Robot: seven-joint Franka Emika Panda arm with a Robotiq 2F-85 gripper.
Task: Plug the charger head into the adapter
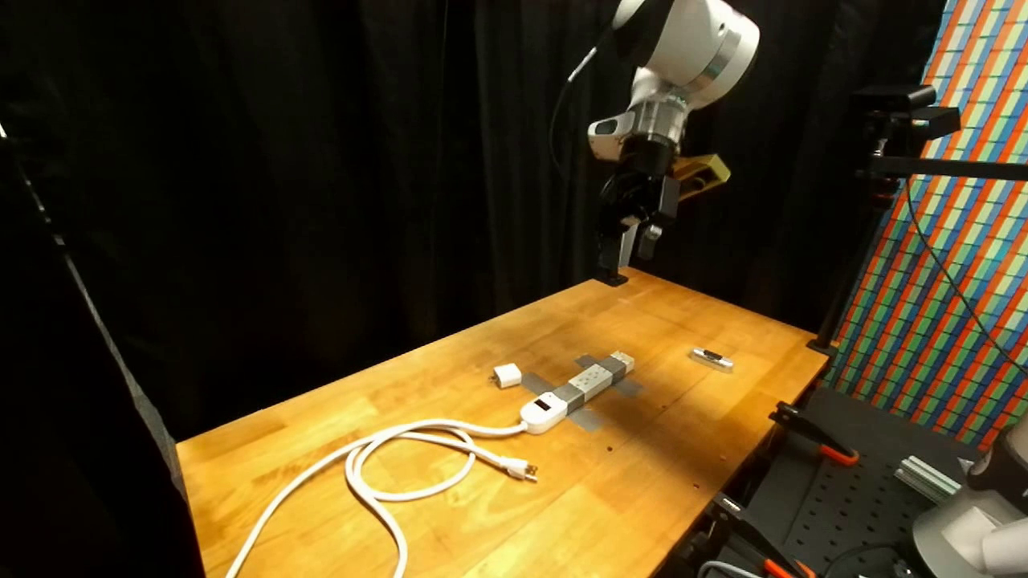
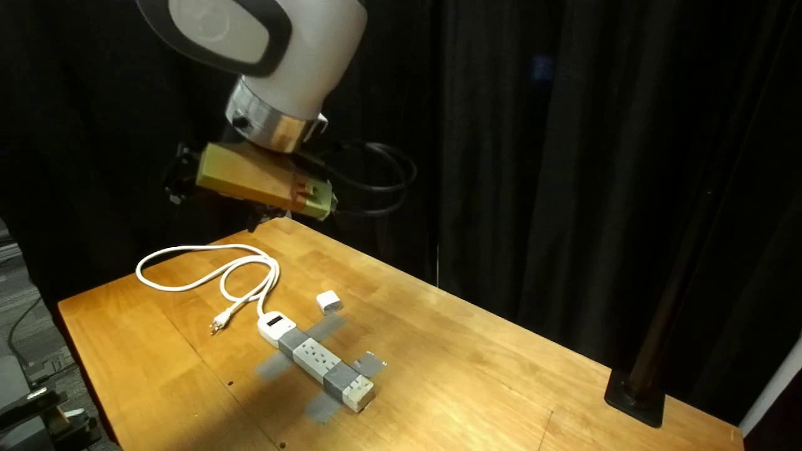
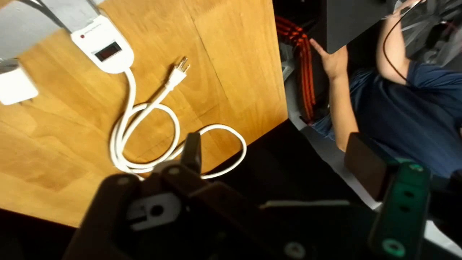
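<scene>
The charger head (image 1: 507,375), a small white block, lies on the wooden table with its prongs pointing sideways. It sits a short way from the adapter (image 1: 592,381), a white and grey bar held to the table by grey tape. Both exterior views show the two apart, with sockets facing up on the adapter (image 2: 313,356). In the wrist view the charger head (image 3: 16,85) is cut by the left edge, and only the switch end of the adapter (image 3: 103,47) shows. My gripper (image 3: 281,156) is raised well above the table, its jaws wide apart and nothing between them.
A looped white cable (image 1: 401,495) with a plug runs from the adapter across the table. A small metallic piece (image 1: 711,359) lies beyond the bar. A dark post (image 2: 645,351) stands at a table edge. A person (image 3: 408,108) is beside the table in the wrist view.
</scene>
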